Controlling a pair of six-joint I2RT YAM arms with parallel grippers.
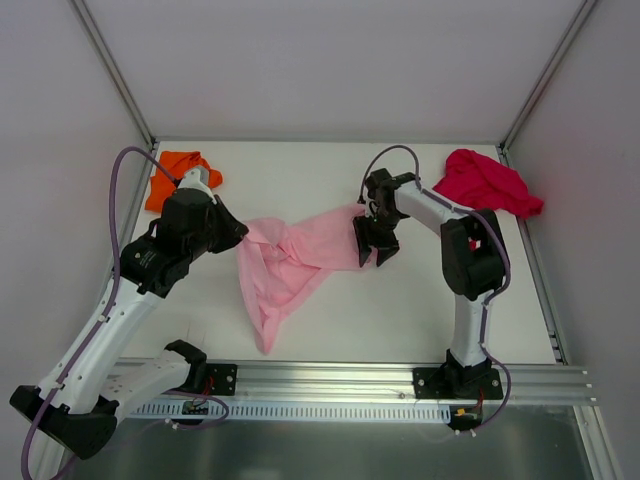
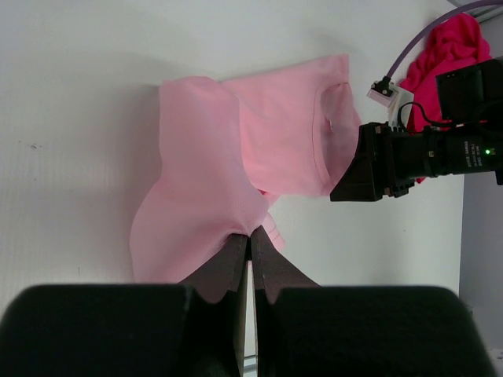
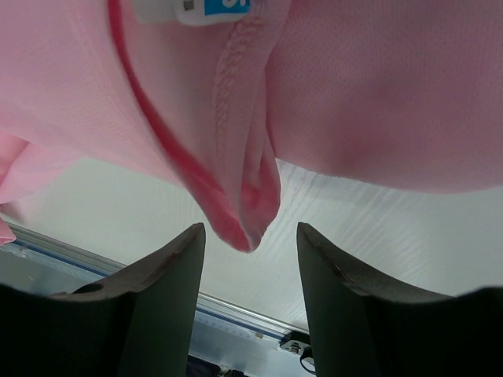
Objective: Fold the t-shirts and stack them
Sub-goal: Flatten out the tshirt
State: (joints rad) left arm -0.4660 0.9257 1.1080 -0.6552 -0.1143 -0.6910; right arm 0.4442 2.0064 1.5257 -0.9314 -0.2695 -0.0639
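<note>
The light pink t-shirt (image 1: 290,262) lies crumpled mid-table, stretched between both arms. My left gripper (image 1: 240,236) is shut on its left edge; in the left wrist view the fingertips (image 2: 251,234) pinch a fold of the pink cloth (image 2: 236,149). At the shirt's right end, by the collar, my right gripper (image 1: 373,247) stands open. Seen from the right wrist, a collar fold (image 3: 251,196) hangs just in front of the spread jaws (image 3: 250,229) without touching either. The orange t-shirt (image 1: 180,175) is bunched at the back left. At the back right the crimson t-shirt (image 1: 490,183) sits bunched.
White walls with metal corner posts close the table's back and sides. An aluminium rail (image 1: 330,385) carrying the arm bases runs along the near edge. The right arm's cable (image 2: 428,35) loops above its wrist.
</note>
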